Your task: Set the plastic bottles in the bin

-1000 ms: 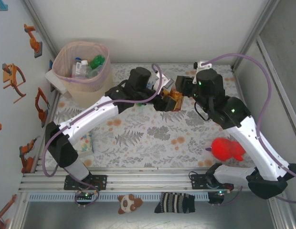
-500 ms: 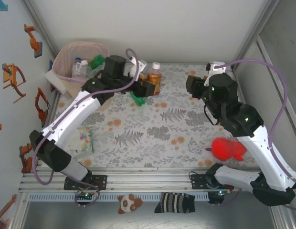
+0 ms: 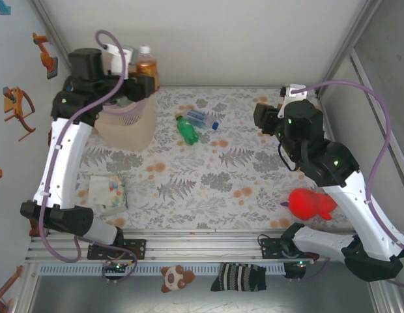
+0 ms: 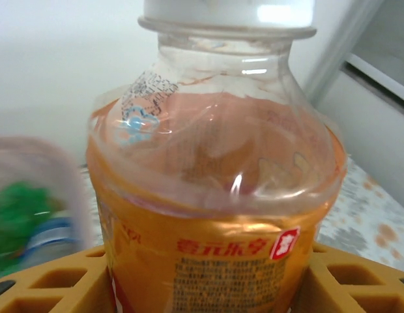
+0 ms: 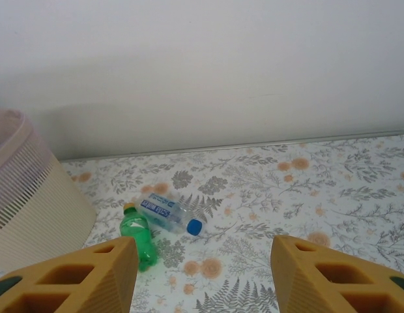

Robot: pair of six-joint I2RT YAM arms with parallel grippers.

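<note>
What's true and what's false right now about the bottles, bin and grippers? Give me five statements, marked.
1. The left gripper is shut on the orange-labelled bottle. True.
2. That bottle lies on its side on the table. False: it is held upright, raised by the bin.
3. The right gripper holds the green bottle. False: its jaws are open and empty, and the green bottle lies on the table.
4. The green bottle and the clear blue-capped bottle lie close together on the table. True.
5. The red plush toy is inside the bin. False: it sits on the table beside the right arm.
</note>
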